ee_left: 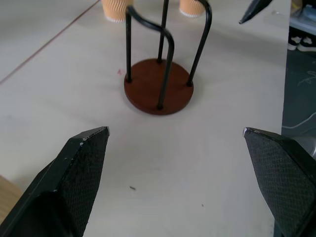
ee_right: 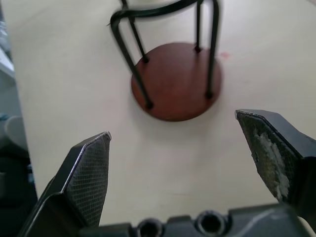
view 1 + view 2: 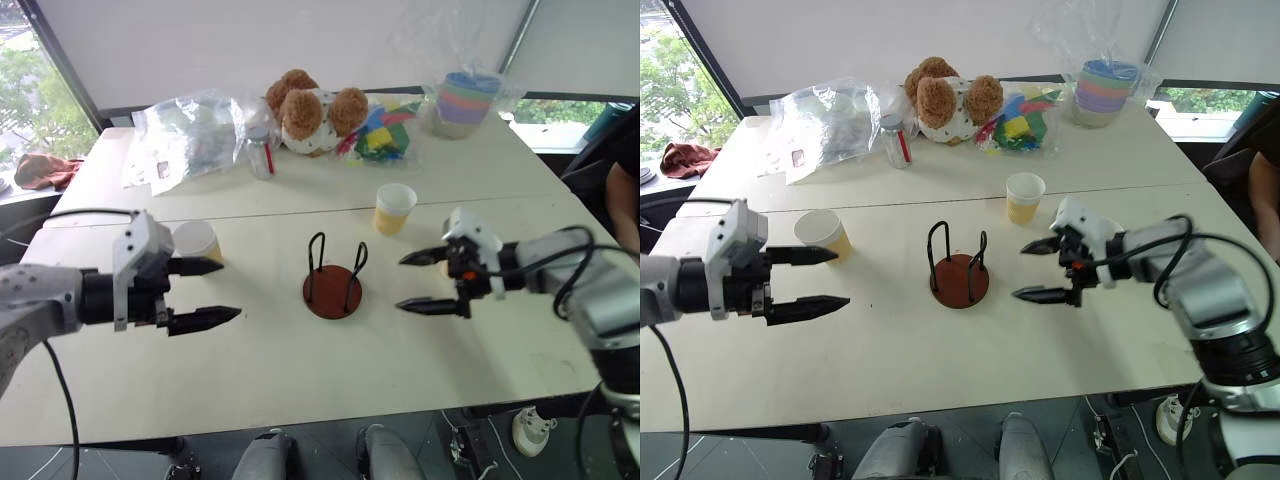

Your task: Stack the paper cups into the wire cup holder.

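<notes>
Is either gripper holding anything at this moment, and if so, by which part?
Nothing is held. The left gripper and right gripper both stand open and empty, either side of the wire cup holder.

Three paper cups [image 3: 1025, 196] [image 3: 824, 234] stand on the counter [image 3: 940, 350], one wire cup holder [image 3: 959, 268] between them. Farther back: one teddy bear [image 3: 950, 100], one small bottle [image 3: 898, 140], one wrapped bowl stack [image 3: 1103, 92] (pastel colours).

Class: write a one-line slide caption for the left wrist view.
Open left gripper faces the empty black-wire cup holder on its round dark red base.
</notes>
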Controlling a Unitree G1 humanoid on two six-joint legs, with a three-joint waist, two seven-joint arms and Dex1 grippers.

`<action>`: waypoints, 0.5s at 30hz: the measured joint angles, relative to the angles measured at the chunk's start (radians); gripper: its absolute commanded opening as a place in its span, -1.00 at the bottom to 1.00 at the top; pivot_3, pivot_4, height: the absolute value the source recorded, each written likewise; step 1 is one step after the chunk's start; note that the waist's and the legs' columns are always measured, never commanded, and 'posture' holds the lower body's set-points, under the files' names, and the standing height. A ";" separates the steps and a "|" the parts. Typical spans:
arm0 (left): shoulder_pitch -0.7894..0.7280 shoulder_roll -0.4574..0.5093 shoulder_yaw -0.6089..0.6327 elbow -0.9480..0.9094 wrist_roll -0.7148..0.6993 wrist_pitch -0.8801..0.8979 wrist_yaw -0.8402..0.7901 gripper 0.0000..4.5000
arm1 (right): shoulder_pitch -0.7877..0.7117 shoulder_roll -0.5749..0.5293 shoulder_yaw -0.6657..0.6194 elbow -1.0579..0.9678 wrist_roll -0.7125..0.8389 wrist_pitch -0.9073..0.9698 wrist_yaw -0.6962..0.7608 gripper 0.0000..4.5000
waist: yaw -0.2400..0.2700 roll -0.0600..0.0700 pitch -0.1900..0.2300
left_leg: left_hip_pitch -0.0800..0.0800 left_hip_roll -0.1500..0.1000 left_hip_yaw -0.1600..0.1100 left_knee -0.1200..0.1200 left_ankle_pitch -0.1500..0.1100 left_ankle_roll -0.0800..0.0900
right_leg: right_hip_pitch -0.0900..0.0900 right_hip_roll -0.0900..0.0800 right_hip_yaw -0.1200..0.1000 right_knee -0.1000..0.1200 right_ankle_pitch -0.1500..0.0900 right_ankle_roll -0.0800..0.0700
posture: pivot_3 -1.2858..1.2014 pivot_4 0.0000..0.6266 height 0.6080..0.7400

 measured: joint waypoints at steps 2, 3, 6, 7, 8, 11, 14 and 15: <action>-0.029 0.001 -0.024 0.003 0.005 -0.002 -0.008 1.00 | -0.054 -0.009 0.003 0.044 -0.018 -0.008 0.000 0.96 | -0.004 0.000 0.000 | 0.000 0.000 0.001 0.000 0.000 0.000 | 0.000 0.000 0.000 -0.001 0.000 0.000 | 0.03 -0.52 1.00; -0.049 0.003 -0.039 0.008 0.014 -0.003 -0.014 1.00 | -0.094 -0.016 0.015 0.109 -0.054 -0.035 -0.010 0.96 | -0.005 0.000 0.000 | -0.001 0.000 0.001 0.000 0.000 0.001 | 0.000 0.001 0.001 0.000 0.002 0.003 | 0.03 -0.52 1.00; -0.055 0.008 -0.051 0.016 0.026 -0.006 -0.021 1.00 | -0.134 -0.036 0.053 0.213 -0.127 -0.106 -0.017 0.96 | -0.003 0.000 0.000 | -0.001 0.000 0.001 0.000 0.000 0.001 | -0.001 0.002 0.000 0.000 0.002 0.004 | 0.03 -0.52 1.00; -0.059 0.009 -0.058 0.019 0.044 -0.011 -0.023 1.00 | -0.158 -0.039 0.078 0.283 -0.172 -0.152 -0.018 0.96 | -0.003 0.000 0.000 | -0.001 0.000 0.002 0.000 0.000 0.001 | -0.001 0.002 0.000 -0.001 0.002 0.004 | 0.03 -0.52 1.00; -0.057 0.010 -0.059 0.018 0.055 -0.016 -0.025 1.00 | -0.165 -0.039 0.090 0.327 -0.198 -0.178 -0.019 0.96 | -0.002 0.000 0.000 | -0.001 0.000 0.002 0.000 0.000 0.001 | 0.000 0.003 0.000 -0.001 0.002 0.004 | 0.03 -0.52 1.00; -0.037 0.005 -0.063 0.017 0.081 -0.030 -0.024 1.00 | -0.186 -0.039 0.143 0.463 -0.272 -0.254 -0.004 0.96 | -0.001 0.000 0.001 | -0.001 0.000 0.003 0.001 0.000 0.002 | 0.000 0.005 0.000 -0.001 0.002 0.004 | 0.03 -0.52 1.00; -0.009 -0.013 -0.064 0.012 0.088 -0.031 -0.017 1.00 | -0.219 -0.038 0.156 0.510 -0.302 -0.295 0.024 0.96 | -0.003 0.000 0.001 | -0.001 0.000 0.004 0.002 -0.001 0.003 | 0.000 0.005 0.000 -0.001 0.002 0.005 | 0.03 -0.52 1.00; 0.002 -0.014 -0.063 0.012 0.088 -0.031 -0.015 1.00 | -0.223 -0.039 0.156 0.516 -0.307 -0.300 0.031 0.96 | -0.003 0.000 0.001 | -0.001 0.000 0.004 0.002 -0.001 0.003 | 0.000 0.005 0.000 -0.001 0.002 0.005 | 0.03 -0.52 1.00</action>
